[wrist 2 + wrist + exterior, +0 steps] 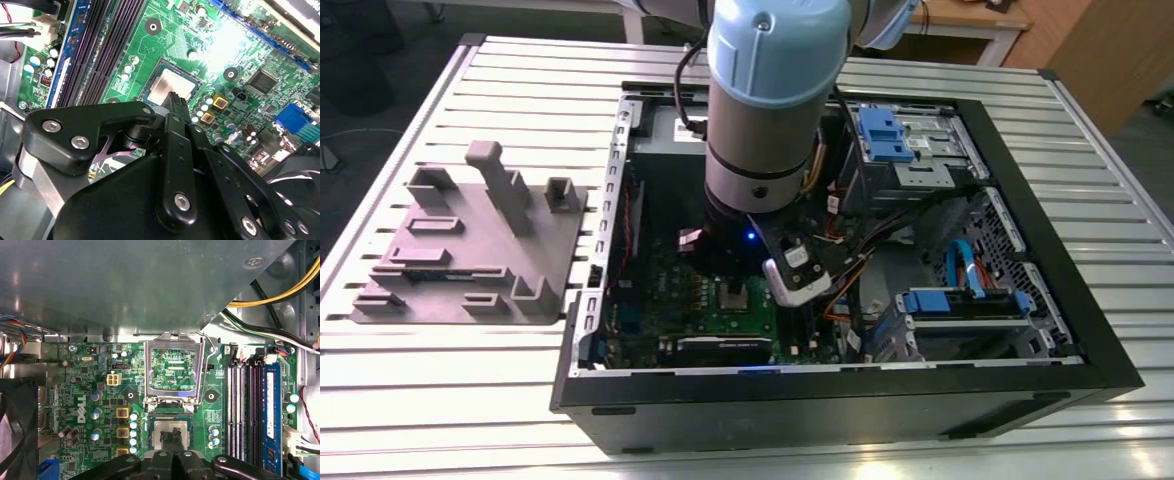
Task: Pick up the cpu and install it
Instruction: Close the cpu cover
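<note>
End effector (172,435) clenched over the seated cpu (187,432)
Your tips rest on its lid in the socket (172,416); beyond, the bracket (148,370) stands open (unlatched), so a skewed push could, I judge, bend pins.

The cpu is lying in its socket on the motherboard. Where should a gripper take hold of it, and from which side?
Probably by two opposite rim edges, coming straight down from above. The cpu lies flat, silver top up, sunk in its socket, with the open bracket standing at one side, so only a top approach looks free.
</note>
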Available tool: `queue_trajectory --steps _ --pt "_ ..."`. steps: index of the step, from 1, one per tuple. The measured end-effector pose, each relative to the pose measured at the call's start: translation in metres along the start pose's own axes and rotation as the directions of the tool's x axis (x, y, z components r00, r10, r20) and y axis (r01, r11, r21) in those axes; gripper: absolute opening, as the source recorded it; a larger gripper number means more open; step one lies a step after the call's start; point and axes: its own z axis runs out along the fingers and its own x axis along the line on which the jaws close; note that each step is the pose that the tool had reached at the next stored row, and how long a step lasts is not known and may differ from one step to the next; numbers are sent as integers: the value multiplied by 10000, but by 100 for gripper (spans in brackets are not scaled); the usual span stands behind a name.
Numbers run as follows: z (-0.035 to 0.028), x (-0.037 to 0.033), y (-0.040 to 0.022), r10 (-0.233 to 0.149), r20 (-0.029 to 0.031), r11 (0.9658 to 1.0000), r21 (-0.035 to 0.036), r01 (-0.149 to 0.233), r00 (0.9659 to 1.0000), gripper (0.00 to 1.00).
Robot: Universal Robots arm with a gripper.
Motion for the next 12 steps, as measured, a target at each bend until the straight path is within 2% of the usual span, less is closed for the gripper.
queue_trajectory --steps 12 --pt "-51 1 1 0 -1 10000 6 0 10000 10"
